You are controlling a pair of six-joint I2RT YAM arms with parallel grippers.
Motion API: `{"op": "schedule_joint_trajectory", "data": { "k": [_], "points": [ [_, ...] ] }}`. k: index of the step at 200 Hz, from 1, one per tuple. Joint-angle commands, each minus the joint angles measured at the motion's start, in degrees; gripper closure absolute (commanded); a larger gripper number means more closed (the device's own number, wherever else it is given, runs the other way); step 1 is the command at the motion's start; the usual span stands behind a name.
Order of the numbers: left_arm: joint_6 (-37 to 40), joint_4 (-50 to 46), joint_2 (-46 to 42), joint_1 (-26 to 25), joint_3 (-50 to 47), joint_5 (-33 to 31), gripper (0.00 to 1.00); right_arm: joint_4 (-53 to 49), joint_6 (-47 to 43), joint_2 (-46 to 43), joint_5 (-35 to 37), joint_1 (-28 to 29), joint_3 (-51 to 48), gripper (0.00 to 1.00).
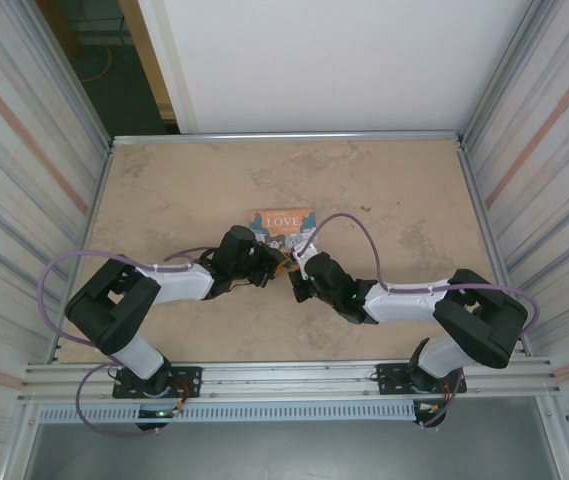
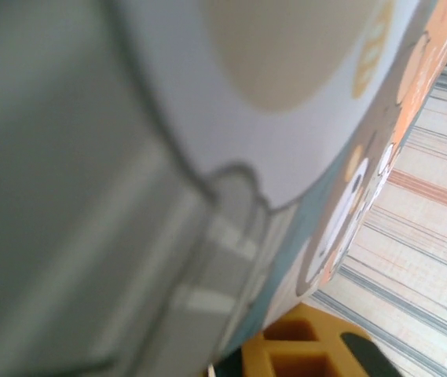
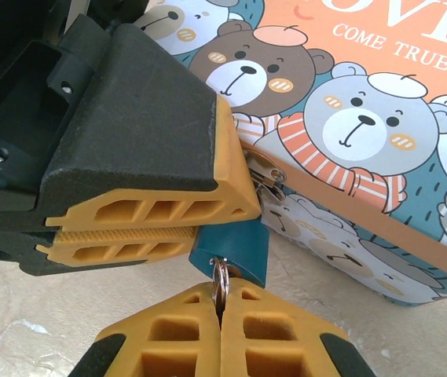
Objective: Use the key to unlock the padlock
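**Orange tin, teal padlock**

The tin point(image 3: 380, 47) has an orange lid, white lettering, and brown and grey bears in orange-striped scarves over teal. At its 6 o'clock the padlock point(image 3: 235, 243) is teal and the key ring point(image 3: 220, 276) silver. The fingers point(image 3: 160, 212) are yellow with black backs. The table point(image 3: 34, 314) is mottled beige.

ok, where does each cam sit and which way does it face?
Top external: above and behind both arms, looking down at the table; they meet at the tin.
Left wrist: hard against the tin, blurred; left fingers at bottom edge.
Right wrist: low, facing the tin; right fingers pinch the key ring, left fingers clamp the padlock.
Shared: the tin.
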Motion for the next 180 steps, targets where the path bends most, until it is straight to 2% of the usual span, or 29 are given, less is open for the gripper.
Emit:
{"op": "schedule_joint_trajectory", "data": {
  "k": [1,61,102,131,180],
  "points": [
    [2.79,0.7,-1.8,-0.88,-0.33,3.49,0.79,-1.31,0.15,0.59,3.35,-2.22,-1.82,1.0],
    [6.22,-4.55,-6.5,1.08,-0.61,2.11,0.6,-1.3,3.35,-2.64,0.81,-3.9,-3.77,1.0],
    [11.27,-11.38,-12.15,2.82,0.12,-0.64,0.52,-2.96,9.49,-7.01,-3.91,-7.41,-5.8,1.0],
    [17.13,-18.96,-16.81,3.7,2.47,-3.86,0.49,-4.0,13.22,-10.69,-8.27,-10.45,-7.52,1.0],
    [27.11,-29.06,-23.82,4.09,6.82,-10.55,0.45,-8.48,21.56,-13.82,-20.34,-18.18,-7.98,1.0]
  ]
}}
